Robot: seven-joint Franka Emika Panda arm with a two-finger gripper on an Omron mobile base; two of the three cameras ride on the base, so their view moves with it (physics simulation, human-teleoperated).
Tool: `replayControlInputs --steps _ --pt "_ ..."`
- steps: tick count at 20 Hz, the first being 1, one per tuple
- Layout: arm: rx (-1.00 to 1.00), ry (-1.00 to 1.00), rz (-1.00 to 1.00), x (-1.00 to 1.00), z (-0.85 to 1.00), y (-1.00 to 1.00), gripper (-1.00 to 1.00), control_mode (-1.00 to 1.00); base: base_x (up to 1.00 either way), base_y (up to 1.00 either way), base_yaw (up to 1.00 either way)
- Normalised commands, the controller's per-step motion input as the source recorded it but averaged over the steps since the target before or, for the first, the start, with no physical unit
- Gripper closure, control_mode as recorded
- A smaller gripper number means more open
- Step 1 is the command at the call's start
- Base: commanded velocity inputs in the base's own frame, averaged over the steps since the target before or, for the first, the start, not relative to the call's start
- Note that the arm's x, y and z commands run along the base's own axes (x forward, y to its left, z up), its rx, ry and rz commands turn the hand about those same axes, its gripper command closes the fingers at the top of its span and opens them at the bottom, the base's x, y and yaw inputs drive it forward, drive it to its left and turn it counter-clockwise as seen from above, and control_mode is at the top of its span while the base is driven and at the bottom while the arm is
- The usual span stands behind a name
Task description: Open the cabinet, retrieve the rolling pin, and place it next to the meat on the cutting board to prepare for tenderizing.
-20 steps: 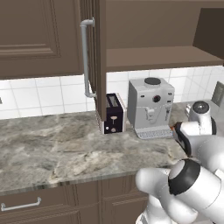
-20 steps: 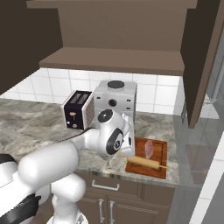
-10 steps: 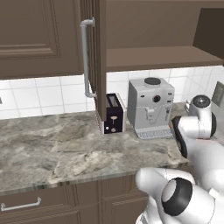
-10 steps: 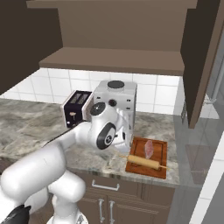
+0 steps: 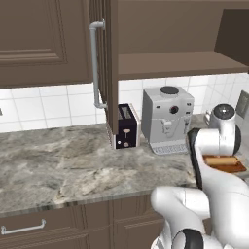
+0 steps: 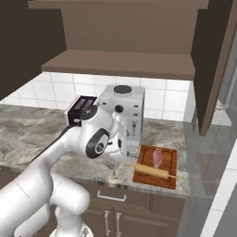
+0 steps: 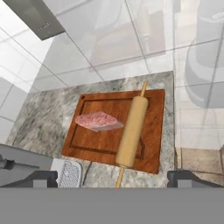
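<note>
I note the cabinet across the top of the right base view, doors swung open, its shelf bare as far as I can see. Below it, at frame centre, the coffee machine stands on the marble counter, with the toaster to its left. The cutting board sits mid-frame in the hand view. On it the rolling pin lies along the right portion, one handle end overhanging the lower edge. The meat rests at its left, just beside it; whether they touch I cannot tell. The gripper hangs to the left of the board, fingers spread wide apart, holding nothing.
</note>
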Motion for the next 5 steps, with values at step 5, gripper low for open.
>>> replayControlInputs --steps 5 --pt "0.0 0.0 0.0 -0.43 0.17 0.35 -1.0 -1.0 0.0 0.0 0.0"
